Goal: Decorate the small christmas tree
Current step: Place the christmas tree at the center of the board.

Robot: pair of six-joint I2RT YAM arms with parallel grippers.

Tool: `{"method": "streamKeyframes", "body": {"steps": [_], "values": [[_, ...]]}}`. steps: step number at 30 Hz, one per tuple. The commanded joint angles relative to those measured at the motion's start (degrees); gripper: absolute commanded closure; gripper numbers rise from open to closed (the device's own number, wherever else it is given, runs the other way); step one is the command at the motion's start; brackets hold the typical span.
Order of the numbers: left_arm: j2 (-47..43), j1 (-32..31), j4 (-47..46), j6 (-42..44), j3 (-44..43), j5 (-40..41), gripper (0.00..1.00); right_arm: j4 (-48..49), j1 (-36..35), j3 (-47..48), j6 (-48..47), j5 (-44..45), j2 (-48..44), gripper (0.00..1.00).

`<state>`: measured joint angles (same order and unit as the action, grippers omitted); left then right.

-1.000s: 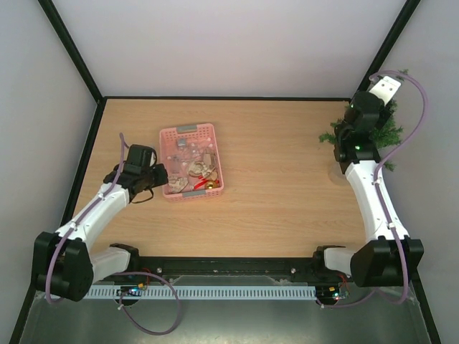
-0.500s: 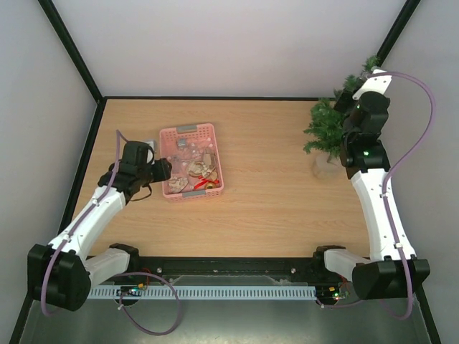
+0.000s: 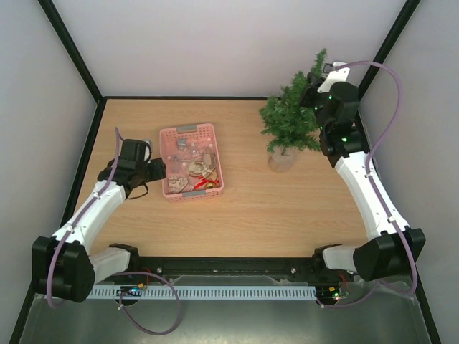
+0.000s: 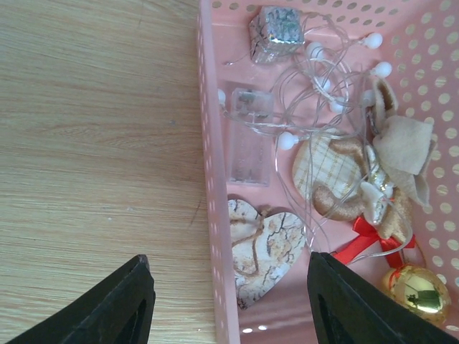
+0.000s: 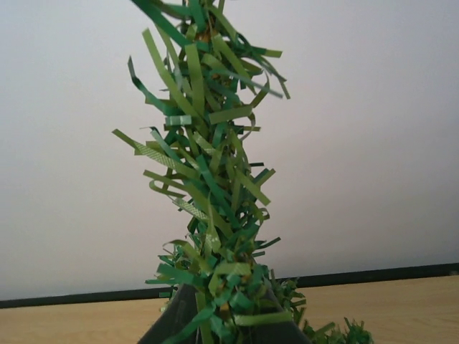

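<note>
Spreading wide over the last second, the left end effector (image 4: 228, 290) now grips nothing. The left wall of the pink perforated plastic basket (image 4: 209, 129) runs between its black fingers, as does a cracked cream heart ornament (image 4: 262, 247). A gold bauble (image 4: 418, 292) lies just beyond the finger on the basket side.

Further right, the small christmas tree (image 3: 290, 118), a bushy dark-green miniature conifer, has been carried leftward from the far right corner of the light wooden surface (image 3: 251, 215). The right end effector (image 5: 222, 326) is clamped tight on its upper stem. The pointed top rises above the fingers and the pale pot (image 3: 281, 159) sits below. Whether the pot touches the surface cannot be told.
</note>
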<state>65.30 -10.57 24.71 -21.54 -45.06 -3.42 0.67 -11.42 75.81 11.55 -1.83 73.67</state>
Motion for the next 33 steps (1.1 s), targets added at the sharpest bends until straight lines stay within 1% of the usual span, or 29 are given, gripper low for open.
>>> {"method": "streamKeyframes", "body": {"steps": [1,6,8,9,11,14,18,20,22,23,25,27,29,33], "values": [[2.1,0.5,1.3,1.4,-1.5,-0.2,0.40,5.6,-3.0,3.8,1.4,-1.8,-0.5,0.98],[5.5,0.7,0.5,1.2,-1.7,-2.5,0.43,4.6,-4.1,1.0,-1.3,-2.9,-1.1,0.98],[7.1,0.8,0.3,1.1,-2.1,-3.7,0.45,3.4,-4.1,1.0,-2.2,-3.3,-0.9,0.96],[7.9,0.9,0.1,1.1,-2.3,-4.2,0.45,2.4,-4.1,1.3,-2.5,-3.3,-0.8,0.93],[9.5,0.9,-0.1,1.2,-2.6,-5.4,0.47,0.2,-4.1,2.1,-2.7,-3.0,-1.1,0.82],[11.5,0.9,-0.1,1.6,-2.9,-6.9,0.55,-4.5,-4.1,4.1,-1.6,-0.8,-1.9,0.67],[11.6,0.8,0.2,1.7,-2.3,-7.6,0.66,-10.4,-4.1,4.3,0.7,0.1,-4.6,0.54],[10.6,0.7,0.4,1.5,-1.8,-7.5,0.70,-12.6,-4.1,3.4,2.7,1.1,-6.7,0.49],[9.7,0.6,0.5,1.1,-1.0,-7.1,0.77,-14.0,-4.1,1.7,5.0,1.6,-9.1,0.41],[9.3,0.6,0.6,0.9,-0.6,-6.7,0.82,-14.9,-4.1,0.8,5.9,1.1,-10.2,0.38],[8.8,0.6,0.6,0.3,0.3,-5.3,0.91,-16.1,-4.1,-0.7,8.1,-0.7,-12.3,0.36],[8.2,0.6,0.5,-0.4,1.1,-4.1,0.95,-16.9,-4.1,-2.2,9.3,-3.2,-14.1,0.34],[7.6,0.6,0.7,-0.7,1.4,-3.8,0.97,-18.7,-4.1,-2.7,10.2,-3.3,-15.4,0.33],[5.4,0.5,1.1,-2.4,2.0,-2.5,0.98,-21.5,-4.1,-2.7,9.9,-3.3,-17.5,0.26]]}}
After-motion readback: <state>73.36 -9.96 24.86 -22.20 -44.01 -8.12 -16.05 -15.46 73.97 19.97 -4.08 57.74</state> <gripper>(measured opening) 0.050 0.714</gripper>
